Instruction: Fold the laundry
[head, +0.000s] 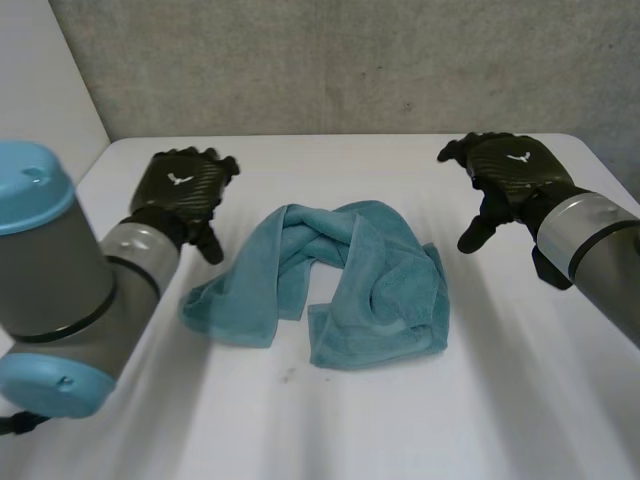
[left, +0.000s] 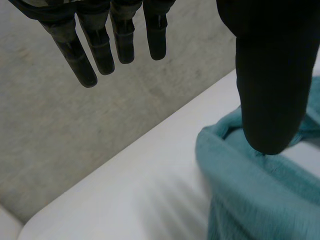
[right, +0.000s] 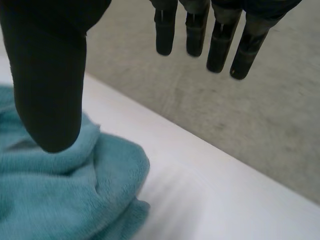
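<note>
A teal towel (head: 340, 280) lies crumpled in an arch shape on the middle of the white table (head: 400, 420). My left hand (head: 182, 190) hovers just beyond the towel's left side, fingers straight, thumb apart, holding nothing. In the left wrist view only the thumb is over the towel (left: 255, 190), the fingers apart from it. My right hand (head: 512, 175) hovers off the towel's right side, open and empty. The right wrist view shows its thumb (right: 50, 90) above the towel (right: 65, 195) and its fingers (right: 220, 40) straight.
A grey wall (head: 340, 60) runs behind the table's far edge (head: 340, 138). Bare tabletop lies in front of the towel and to both sides.
</note>
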